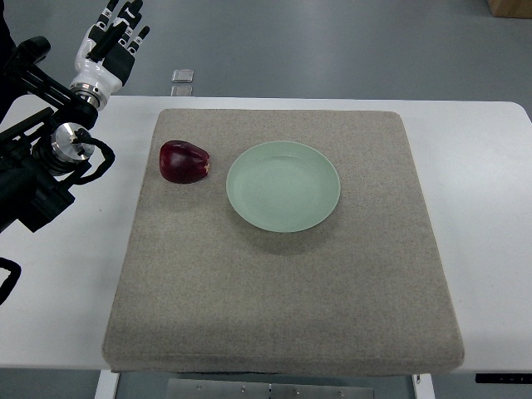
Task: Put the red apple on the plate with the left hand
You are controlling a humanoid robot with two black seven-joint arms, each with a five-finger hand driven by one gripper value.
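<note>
Top view: red apple beside empty green plate (no legible print), left hand open, far-left.

the left arm is being seen as a black frame of bars and blocks, with black cables looping beside it. a shiny silver round joint is being shown within the frame, and a second metal ring sits at the wrist. the left hand is being shown with a glossy white shell and black fingers marked with white segments.
</note>
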